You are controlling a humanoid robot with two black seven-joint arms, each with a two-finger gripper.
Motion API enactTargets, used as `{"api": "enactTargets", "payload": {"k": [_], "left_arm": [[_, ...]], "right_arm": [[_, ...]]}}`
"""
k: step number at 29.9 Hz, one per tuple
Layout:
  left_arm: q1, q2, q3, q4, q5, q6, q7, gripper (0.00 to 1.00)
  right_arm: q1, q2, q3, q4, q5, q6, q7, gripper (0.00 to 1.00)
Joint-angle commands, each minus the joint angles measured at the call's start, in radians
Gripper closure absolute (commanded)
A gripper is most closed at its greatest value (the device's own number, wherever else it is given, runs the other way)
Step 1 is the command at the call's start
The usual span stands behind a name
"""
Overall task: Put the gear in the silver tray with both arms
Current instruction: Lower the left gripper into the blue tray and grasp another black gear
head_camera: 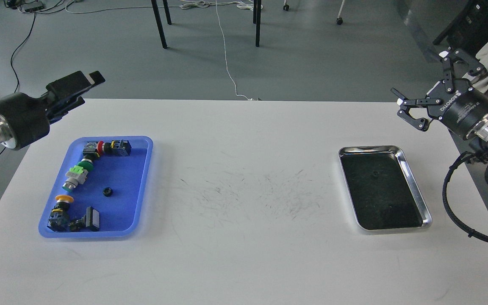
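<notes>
The gear (107, 192), a small black ring, lies in the middle of the blue tray (140, 182) at the table's left. The silver tray (416, 186) sits at the right, its dark bottom bare apart from a tiny dark speck. My left gripper (84, 87) hangs over the table's far left corner, up and left of the blue tray; seen side-on, its fingers cannot be told apart. My right gripper (418, 73) is open wide and empty, held off the table's far right corner, above and behind the silver tray.
The blue tray also holds several push-button switches (84, 163) with red, green and yellow caps, and black blocks (91, 219). Black cable (449, 199) loops from my right arm beside the table's right edge. Chair legs (159, 23) stand on the floor beyond.
</notes>
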Motion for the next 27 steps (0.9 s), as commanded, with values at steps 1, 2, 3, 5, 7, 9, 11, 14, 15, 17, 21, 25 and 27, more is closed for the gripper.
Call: {"api": "enactTargets", "payload": {"k": [1,2,3,5,7,9,11,14,15,17,21,25,27], "left_arm": [[0.004,-0.010,0.088,0.029,0.270,0.017,-0.022,0.02],[0.004,-0.017,0.115,0.038,0.324,0.033,-0.022,0.02],[0.004,-0.024,0.147,0.046,0.370,0.052,-0.024,0.02],[0.005,-0.036,0.202,0.072,0.427,0.088,-0.036,0.02],[0.007,-0.058,0.248,0.095,0.470,0.120,-0.042,0.02],[0.008,-0.081,0.277,0.125,0.519,0.145,-0.047,0.03],[0.016,-0.105,0.285,0.168,0.562,0.155,-0.062,0.03],[0.034,-0.145,0.287,0.227,0.626,0.155,-0.077,0.04],[0.034,-0.155,0.287,0.243,0.637,0.157,-0.079,0.04],[0.042,-0.181,0.288,0.274,0.642,0.160,-0.091,0.05],[0.060,-0.222,0.290,0.335,0.643,0.166,-0.101,0.06],[0.064,-0.268,0.290,0.415,0.643,0.175,-0.125,0.08],[0.064,-0.288,0.290,0.449,0.643,0.181,-0.137,0.08]], "right_arm": [[-0.039,0.038,0.002,-0.002,-0.004,0.000,0.007,0.04],[-0.044,0.043,-0.003,-0.002,-0.006,0.000,0.009,0.04],[-0.052,0.043,-0.004,-0.001,-0.006,0.000,0.009,0.04],[-0.069,0.047,-0.007,0.004,-0.006,0.000,0.010,0.04],[-0.079,0.047,-0.009,0.009,-0.006,0.000,0.010,0.04],[-0.085,0.047,-0.009,0.012,-0.006,0.000,0.010,0.04],[-0.087,0.047,-0.009,0.012,-0.007,0.000,0.010,0.04],[-0.087,0.047,-0.009,0.010,-0.007,0.000,0.010,0.04],[-0.087,0.047,-0.009,0.010,-0.007,0.000,0.010,0.04],[-0.089,0.047,-0.009,0.004,-0.007,0.000,0.010,0.04],[-0.093,0.047,-0.009,0.003,-0.007,0.000,0.010,0.04],[-0.099,0.047,-0.009,0.003,-0.007,0.000,0.010,0.04],[-0.101,0.047,-0.009,0.003,-0.007,0.000,0.010,0.04]]}}
